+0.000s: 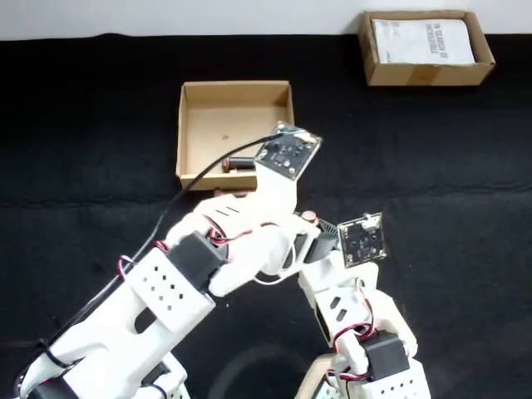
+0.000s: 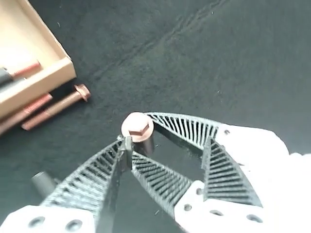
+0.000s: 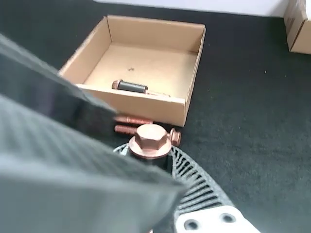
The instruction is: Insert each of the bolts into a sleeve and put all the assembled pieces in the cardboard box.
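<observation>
The left arm (image 1: 166, 287) came in from the near left, bent sharply at the wrist, and brought the left gripper (image 2: 132, 145) just off the near right corner of the cardboard box (image 1: 193, 125). Its ribbed black jaws were open around a dark sleeve (image 2: 147, 144) held upright above the counter (image 1: 100, 83). One jaw curved round the sleeve's side. A copper-coloured bolt (image 2: 137, 127) sat in the sleeve, its flanged hex head resting on the top rim and pointing up.

The right arm (image 1: 349, 307) rose from the near right and leaned left, so that the right gripper (image 1: 324, 235) held the piece. It was clenched.

One assembled piece (image 3: 130, 86) lay on its side inside the cardboard box, against the near wall. Two loose bolts (image 3: 133, 119) lay side by side on the counter just outside that wall, roughly parallel to it. What looked like a spare sleeve (image 2: 43, 182) rested on the counter near the left gripper.

A second box (image 1: 424, 76), holding a white printed sheet, stood at the far right, well apart from the arms
</observation>
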